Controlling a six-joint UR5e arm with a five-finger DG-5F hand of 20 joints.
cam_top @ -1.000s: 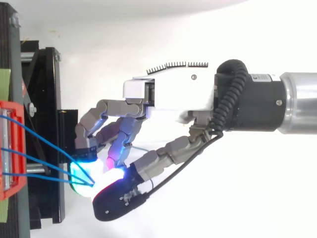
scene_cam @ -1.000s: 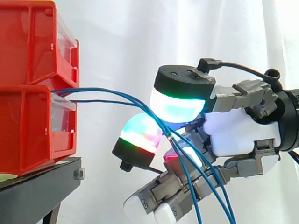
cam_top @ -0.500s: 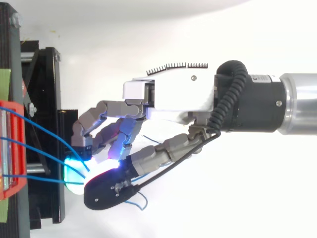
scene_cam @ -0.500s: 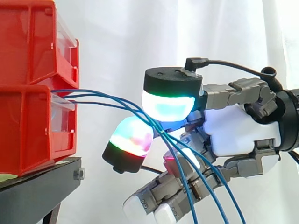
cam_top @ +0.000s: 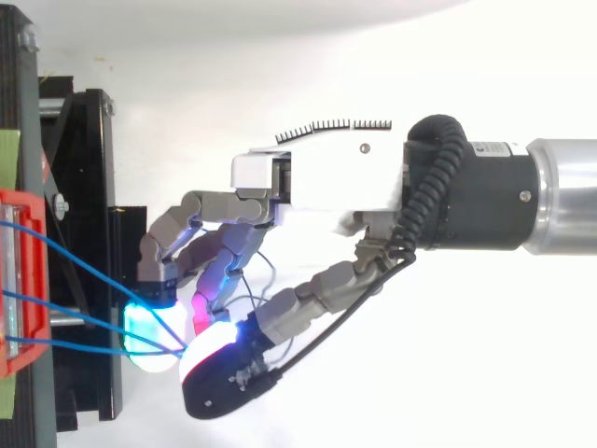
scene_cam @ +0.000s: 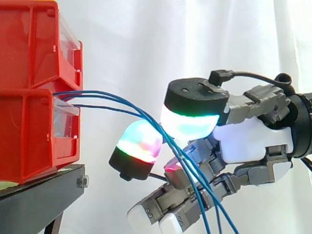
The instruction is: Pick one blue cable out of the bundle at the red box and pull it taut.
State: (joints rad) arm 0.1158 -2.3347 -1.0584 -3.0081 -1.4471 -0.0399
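3 blue cables (scene_cam: 105,93) leave the red box (scene_cam: 29,131); robot hand (scene_cam: 248,141) pinches them between glowing pads (scene_cam: 187,124).

Behind my work hangs a brightly lit white curtain (scene_cam: 204,34), its soft folds running top to bottom. A black stand (scene_cam: 36,197) sits at the lower left. From above, a bright white surface (cam_top: 280,75) spreads beneath me.

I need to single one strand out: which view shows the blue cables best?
Top view: the blue cables leave the red box spread well apart and converge at the hand. Side view shows them bunched close, crossing, then hanging below the hand.
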